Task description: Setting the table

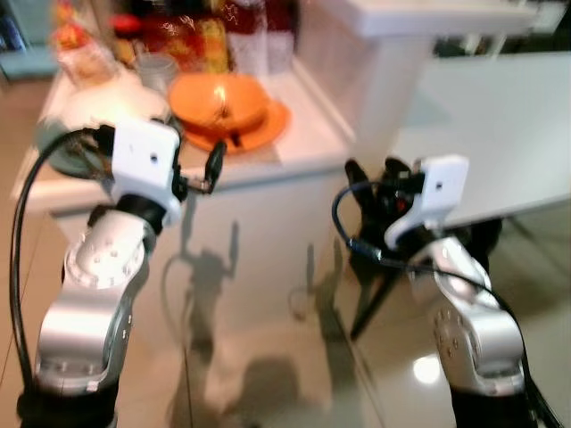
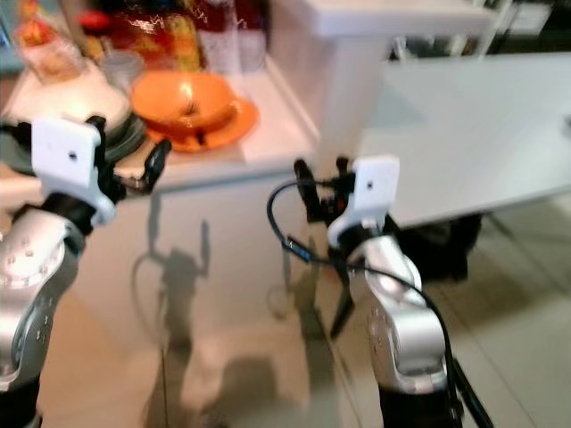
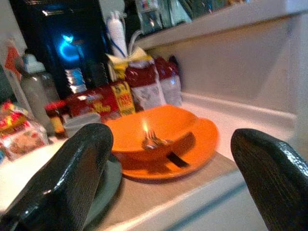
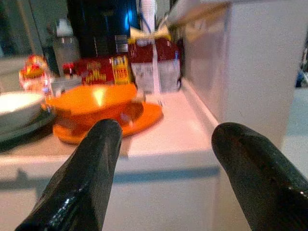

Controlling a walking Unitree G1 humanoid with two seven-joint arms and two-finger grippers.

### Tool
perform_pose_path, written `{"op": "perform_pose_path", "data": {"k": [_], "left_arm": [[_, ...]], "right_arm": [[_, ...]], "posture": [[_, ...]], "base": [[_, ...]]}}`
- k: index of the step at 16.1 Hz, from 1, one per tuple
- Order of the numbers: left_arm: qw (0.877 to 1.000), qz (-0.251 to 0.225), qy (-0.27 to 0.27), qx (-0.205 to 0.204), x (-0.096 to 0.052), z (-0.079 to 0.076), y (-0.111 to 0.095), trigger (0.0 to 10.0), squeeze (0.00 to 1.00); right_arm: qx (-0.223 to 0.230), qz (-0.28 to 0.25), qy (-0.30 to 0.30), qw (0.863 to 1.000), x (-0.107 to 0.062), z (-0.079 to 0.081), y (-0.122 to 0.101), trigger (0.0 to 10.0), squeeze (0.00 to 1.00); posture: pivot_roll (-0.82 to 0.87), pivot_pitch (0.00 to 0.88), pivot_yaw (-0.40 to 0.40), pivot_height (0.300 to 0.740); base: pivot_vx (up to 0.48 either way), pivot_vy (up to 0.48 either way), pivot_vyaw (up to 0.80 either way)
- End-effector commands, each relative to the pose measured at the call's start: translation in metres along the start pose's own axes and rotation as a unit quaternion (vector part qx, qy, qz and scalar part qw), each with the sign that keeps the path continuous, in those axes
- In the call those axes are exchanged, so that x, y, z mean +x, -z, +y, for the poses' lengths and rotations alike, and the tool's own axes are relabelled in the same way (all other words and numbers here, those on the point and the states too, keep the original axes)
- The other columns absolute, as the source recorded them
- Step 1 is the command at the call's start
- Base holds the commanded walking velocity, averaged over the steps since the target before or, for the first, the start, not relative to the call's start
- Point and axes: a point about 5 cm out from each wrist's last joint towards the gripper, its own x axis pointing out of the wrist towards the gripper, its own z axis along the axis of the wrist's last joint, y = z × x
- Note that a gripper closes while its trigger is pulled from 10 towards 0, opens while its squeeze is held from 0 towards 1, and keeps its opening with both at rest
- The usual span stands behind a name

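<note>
An orange bowl [image 1: 219,98] sits on an orange plate [image 1: 272,125] on a white counter [image 1: 312,138], with a fork [image 3: 151,140] lying in the bowl. To its left a white bowl [image 1: 111,105] rests on a grey-green plate [image 1: 55,153]. My left gripper [image 1: 201,174] is open at the counter's front edge, just short of the orange plate, holding nothing. My right gripper [image 1: 375,178] is open and empty, lower down, in front of the counter's right end.
Food packets [image 3: 125,91], a bottle [image 3: 36,91] and a small cup [image 3: 79,124] crowd the back of the counter. A raised white ledge [image 1: 419,18] borders it on the right. A white table [image 1: 500,134] stands to the right, with a glossy tiled floor [image 1: 268,357] below.
</note>
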Motion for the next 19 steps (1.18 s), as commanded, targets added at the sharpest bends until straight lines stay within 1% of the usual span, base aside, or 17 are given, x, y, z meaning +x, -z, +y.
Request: {"op": "perform_pose_path", "data": {"k": [1,4,7,8,9,10,11,12,13,14,15,17,18,19], "left_arm": [[1.0,0.008,0.003,0.003,0.003,-0.002,0.002,10.0,0.0],[1.0,0.006,0.011,-0.001,0.002,-0.005,0.001,10.0,0.0],[1.0,0.01,0.016,0.004,0.002,-0.006,0.002,10.0,0.0],[1.0,0.01,0.021,0.01,0.002,-0.008,0.002,10.0,0.0],[1.0,0.009,0.025,0.007,0.003,-0.01,0.001,10.0,0.0],[0.999,0.01,0.031,0.006,0.004,-0.013,0.001,10.0,0.0],[0.999,0.016,0.039,0.008,0.004,-0.015,0.0,10.0,0.0],[0.999,0.018,0.041,0.008,0.005,-0.016,0.0,10.0,0.0],[0.998,0.034,0.049,0.002,0.004,-0.017,0.0,10.0,0.0],[0.998,0.036,0.055,-0.003,0.004,-0.015,-0.003,10.0,0.0],[0.997,0.046,0.063,-0.005,0.007,-0.012,-0.005,10.0,0.0],[0.996,0.047,0.073,-0.027,0.012,-0.01,-0.013,10.0,0.0],[0.993,0.059,0.095,-0.046,0.019,-0.013,-0.018,10.0,0.0],[0.988,0.07,0.114,-0.074,0.024,-0.017,-0.022,10.0,0.0]], "right_arm": [[-0.001,-0.008,0.003,1.0,0.001,-0.003,-0.005,10.0,0.0],[-0.003,-0.008,0.006,1.0,0.001,-0.004,-0.005,10.0,0.0],[0.006,-0.007,0.022,1.0,-0.001,-0.008,-0.005,10.0,0.0],[0.009,-0.01,0.027,1.0,-0.001,-0.009,-0.005,10.0,0.0],[0.014,-0.01,0.028,0.999,-0.002,-0.01,-0.005,10.0,0.0],[0.018,-0.007,0.021,1.0,-0.005,-0.009,-0.005,10.0,0.0],[0.017,0.005,0.001,1.0,-0.008,-0.005,-0.002,10.0,0.0],[0.016,0.01,-0.007,1.0,-0.009,-0.004,-0.001,10.0,0.0],[0.017,0.037,-0.063,0.997,-0.018,0.008,0.002,10.0,0.0],[0.015,0.06,-0.112,0.992,-0.028,0.018,0.004,10.0,0.0],[0.004,0.074,-0.126,0.989,-0.033,0.02,0.004,10.0,0.0],[0.015,0.07,-0.12,0.99,-0.034,0.018,0.0,10.0,0.0],[0.013,0.075,-0.118,0.99,-0.036,0.016,-0.001,10.0,0.0],[0.01,0.078,-0.115,0.99,-0.037,0.014,-0.002,10.0,0.0]], "posture": [[0.04,0.0,-0.035,0.74],[0.04,0.0,-0.039,0.74],[0.04,0.0,-0.037,0.74],[0.04,0.0,-0.034,0.74],[0.04,0.0,-0.03,0.74],[0.04,0.0,-0.03,0.74],[0.04,0.0,-0.03,0.74],[0.05,0.0,-0.031,0.74],[0.05,0.0,-0.031,0.74],[0.05,0.0,-0.029,0.74],[0.05,0.0,-0.028,0.74],[0.05,0.0,-0.02,0.74],[0.05,0.0,-0.016,0.74],[0.05,0.0,-0.013,0.74]], "base": [[0.442,0.0,0.0],[0.469,0.0,0.0],[0.48,0.0,0.0],[0.48,0.0,0.0],[0.48,0.0,0.0],[0.48,0.0,0.0],[0.33,0.0,0.0],[0.0,0.0,0.0],[0.0,0.0,0.0],[0.0,0.0,0.0],[0.0,0.0,0.0],[0.0,0.0,0.0],[0.0,0.0,0.0],[0.0,0.0,0.0]]}}
